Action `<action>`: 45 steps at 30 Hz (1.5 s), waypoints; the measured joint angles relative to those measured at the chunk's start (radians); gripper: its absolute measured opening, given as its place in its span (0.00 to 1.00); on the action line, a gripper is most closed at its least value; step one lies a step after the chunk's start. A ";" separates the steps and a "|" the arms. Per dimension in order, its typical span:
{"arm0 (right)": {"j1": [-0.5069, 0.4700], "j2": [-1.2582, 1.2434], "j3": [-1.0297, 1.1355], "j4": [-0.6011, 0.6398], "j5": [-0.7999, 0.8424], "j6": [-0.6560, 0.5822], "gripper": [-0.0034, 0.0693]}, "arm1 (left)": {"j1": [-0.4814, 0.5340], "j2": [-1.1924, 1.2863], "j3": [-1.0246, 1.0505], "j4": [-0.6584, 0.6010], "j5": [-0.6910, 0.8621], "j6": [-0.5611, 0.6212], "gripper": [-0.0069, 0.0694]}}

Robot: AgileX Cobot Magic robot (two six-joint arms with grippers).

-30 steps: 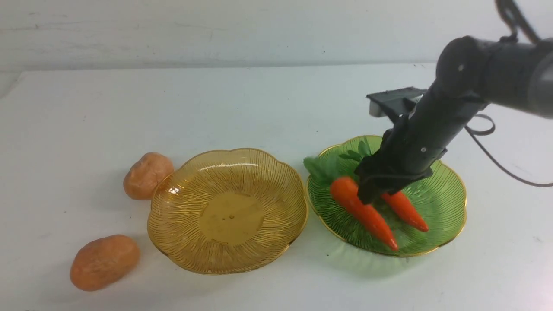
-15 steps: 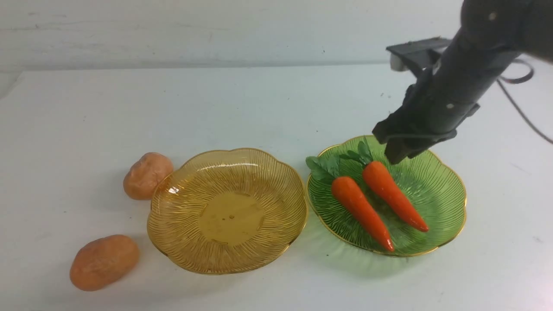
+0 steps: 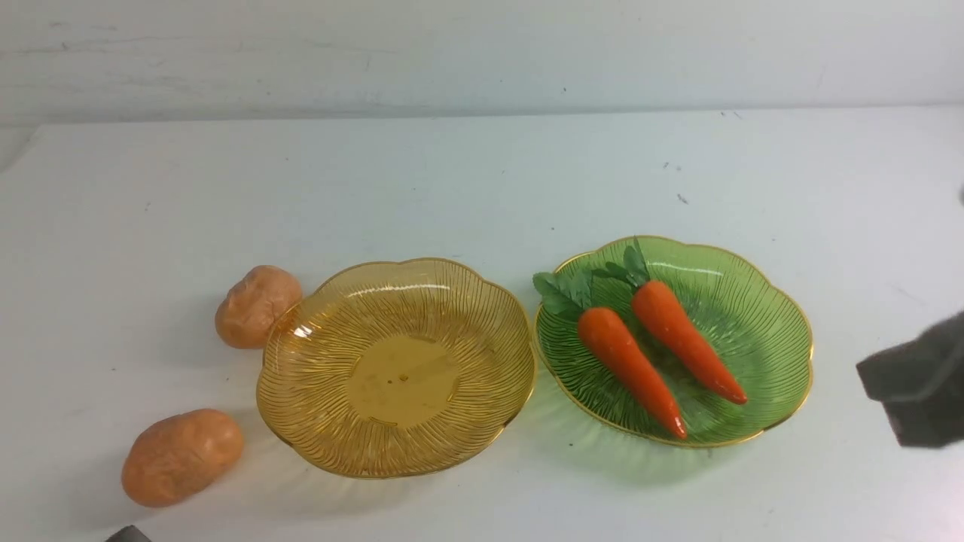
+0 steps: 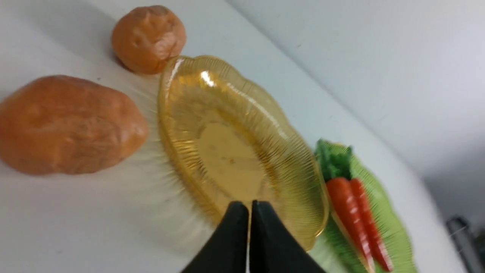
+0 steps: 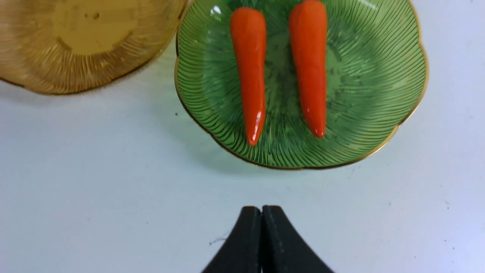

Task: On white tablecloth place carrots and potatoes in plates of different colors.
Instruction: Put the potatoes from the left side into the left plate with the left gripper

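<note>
- Left tool (image 4: 247, 204): closed pad to pad, holding nothing; hangs low at the near left edge, just near of the near potato (image 4: 68, 125) and pointed across the amber plate (image 4: 227, 159). Probably stationed here because both potatoes fall to this side.
- Right tool (image 5: 261, 208): likewise closed and empty; hovers over bare white tablecloth (image 5: 94, 170) on the near right, near of the green plate (image 5: 379, 76) and well clear of the carrots (image 5: 250, 68). Looks parked, with nothing left to do on that side.
- Near potato: lies on the cloth at the near left, apart from the amber plate, with free room all round; by judgement the easier first pick, once the left tool spreads.
- Amber plate: sits centre-left, empty; evidently kept for the potatoes, given the other colour already taken.
- Green plate: sits just right of it, almost rim to rim; holds both carrots side by side and apart, leaves toward the far left, tips toward the near right. Carrot half seemingly done.
- Far potato (image 3: 257, 305): rests tight against the amber plate's far-left rim, touching or nearly, hard to tell; crowded on its right flank, so a careless grasp risks shoving the plate.
- Beyond: only bare speckled cloth, then a pale wall (image 3: 482, 53); nothing in the way.
</note>
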 joint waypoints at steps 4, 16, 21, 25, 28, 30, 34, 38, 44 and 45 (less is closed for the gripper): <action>0.000 -0.100 0.088 -0.004 -0.062 0.001 0.03 | 0.000 0.000 -0.006 -0.107 -0.074 0.047 0.09; 0.000 -0.130 0.118 -0.014 -0.082 0.001 0.03 | 0.000 0.531 -0.476 0.198 0.323 0.158 0.09; 0.000 -0.116 0.118 -0.014 -0.062 0.001 0.03 | 0.000 1.009 -0.820 0.654 0.764 0.151 0.09; 0.000 -0.116 0.118 -0.014 -0.062 0.001 0.03 | 0.000 1.150 -0.901 0.735 0.794 0.132 0.16; 0.000 -0.116 0.118 -0.014 -0.062 0.001 0.03 | 0.000 1.180 -0.904 0.741 0.789 0.132 0.22; 0.000 -0.116 0.118 -0.014 -0.062 0.001 0.03 | 0.000 1.198 -0.905 0.742 0.776 0.136 0.27; 0.000 -0.116 0.118 -0.014 -0.062 0.001 0.03 | 0.000 1.240 -0.906 0.745 0.747 0.167 0.44; 0.000 -0.116 0.118 -0.014 -0.062 0.001 0.03 | 0.000 1.291 -0.906 0.759 0.729 0.232 0.64; 0.000 -0.116 0.118 -0.014 -0.062 0.001 0.03 | 0.000 1.402 -0.906 0.791 0.575 0.317 0.96; 0.000 -0.116 0.118 -0.014 -0.062 0.001 0.03 | 0.000 1.423 -0.906 0.798 0.547 0.321 0.98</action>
